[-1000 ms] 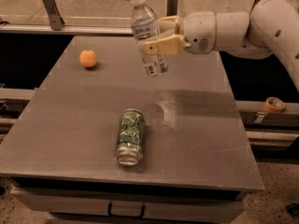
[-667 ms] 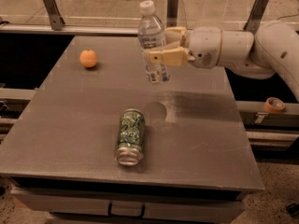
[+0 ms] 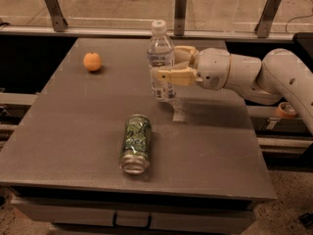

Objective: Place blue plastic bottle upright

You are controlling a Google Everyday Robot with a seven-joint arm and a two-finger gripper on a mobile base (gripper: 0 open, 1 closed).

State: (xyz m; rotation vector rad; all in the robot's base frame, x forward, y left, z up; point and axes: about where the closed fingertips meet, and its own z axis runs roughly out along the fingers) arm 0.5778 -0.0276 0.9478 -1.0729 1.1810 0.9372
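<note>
The blue plastic bottle (image 3: 161, 58), upright in my gripper (image 3: 168, 64)
I see its fingers clamped around the label, just beyond the green can (image 3: 135, 143) lying on the table (image 3: 63, 131); an orange ball (image 3: 92, 61) sits farther beyond the can, leftward

Blue plastic bottle (image 3: 161, 58) upright (white cap up), gripper (image 3: 166, 65) clasping its middle

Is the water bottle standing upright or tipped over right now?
Upright: the blue plastic bottle has its white cap on top, gripped mid-height by the tool above the table. Cannot tell if its base touches down.
</note>
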